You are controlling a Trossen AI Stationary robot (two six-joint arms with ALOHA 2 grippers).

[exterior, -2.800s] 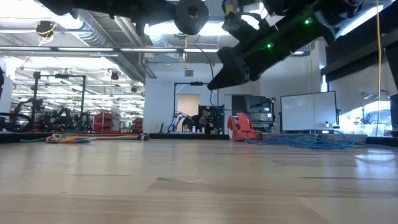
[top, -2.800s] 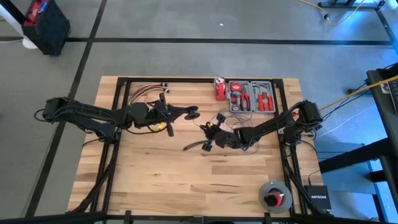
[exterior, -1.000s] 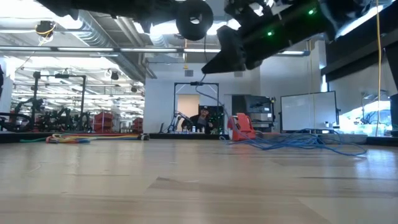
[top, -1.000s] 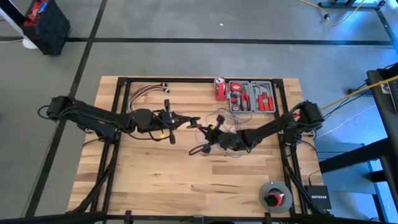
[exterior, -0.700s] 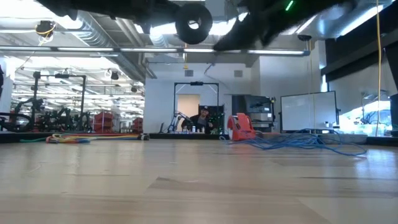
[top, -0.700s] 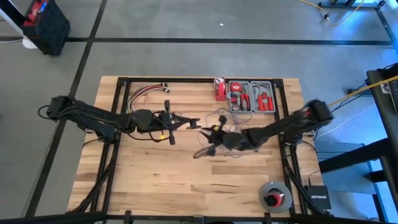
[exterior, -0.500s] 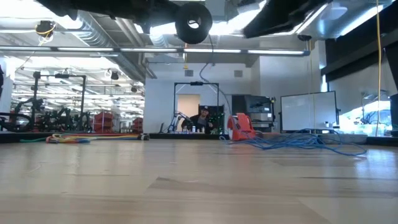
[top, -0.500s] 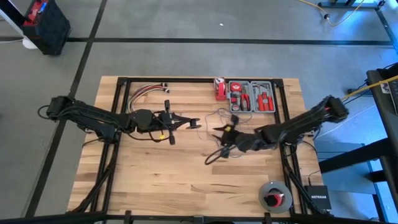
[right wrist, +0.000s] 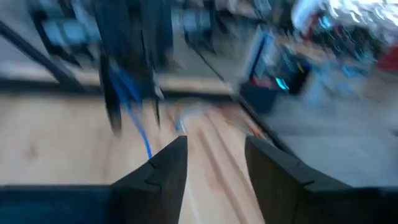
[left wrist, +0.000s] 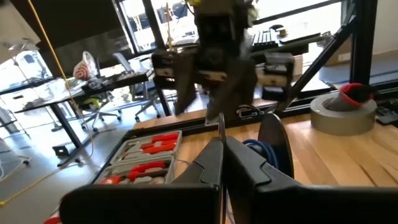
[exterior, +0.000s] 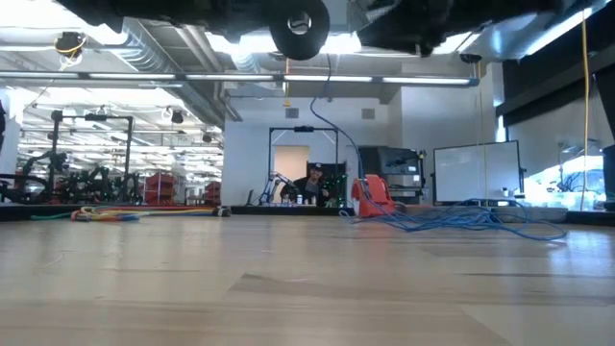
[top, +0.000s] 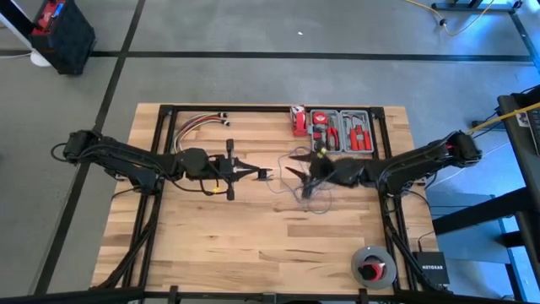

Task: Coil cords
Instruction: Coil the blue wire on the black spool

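Item 1 — the cords (exterior: 452, 219): a loose tangle of very thin blue-violet wire lying on the table (top: 253, 245), toward its far right part near the tool tray (top: 342, 132); 1 strand rises from the heap in an arc to the black spool (exterior: 300, 26); nothing on the table yet reads as a tidy coil.

Item 2 — left end effector (top: 260, 175): above the table's middle, fingers pressed together; in the left wrist view they meet with the thin rim of the black spool running up from between their tips, so it appears to pinch the spool by that rim.

Item 3 — right end effector (top: 297, 177): just right of the left one, over the tangle; fingers spread, with clear daylight between them in the right wrist view and nothing held; a blue strand hangs ahead of it.

Item 4 — bystanders: a bundle of red, yellow and white wires (top: 196, 124) at the far left edge; a grey tape roll (top: 372, 266) at the near right corner.

Handling note: the step in hand looks like a re-grip by the right arm; it would do well to take the strand close to the left pinch, keep it lightly taut, and lay each loop the same size; pulling from deep in the heap risks dragging the whole tangle or tightening a knot.
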